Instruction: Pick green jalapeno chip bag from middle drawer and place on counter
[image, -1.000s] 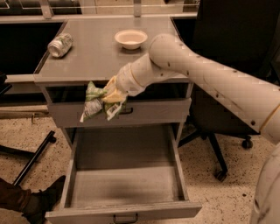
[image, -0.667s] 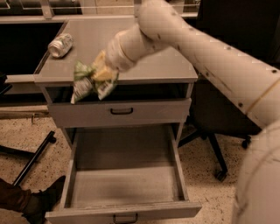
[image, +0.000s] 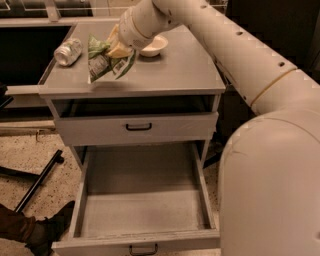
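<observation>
My gripper (image: 116, 49) is shut on the green jalapeno chip bag (image: 104, 61), a wrinkled light green and white foil bag. It holds the bag hanging just above the left middle of the grey counter (image: 175, 67), its lower corner near the surface. The middle drawer (image: 142, 200) is pulled wide open below, with a bare grey floor and a small dark handle at its front. The white arm reaches in from the right and crosses over the counter.
A silvery-green drink can (image: 68, 51) lies on its side at the counter's left. A white bowl (image: 152, 46) stands at the back, just right of the gripper. A shut drawer front with a black handle (image: 138, 127) sits under the counter. A person's shoe (image: 47, 230) is at the lower left.
The gripper has lifted the chip bag from in front of the upper drawer up and back, over the counter's left middle. The camera view has not changed.
</observation>
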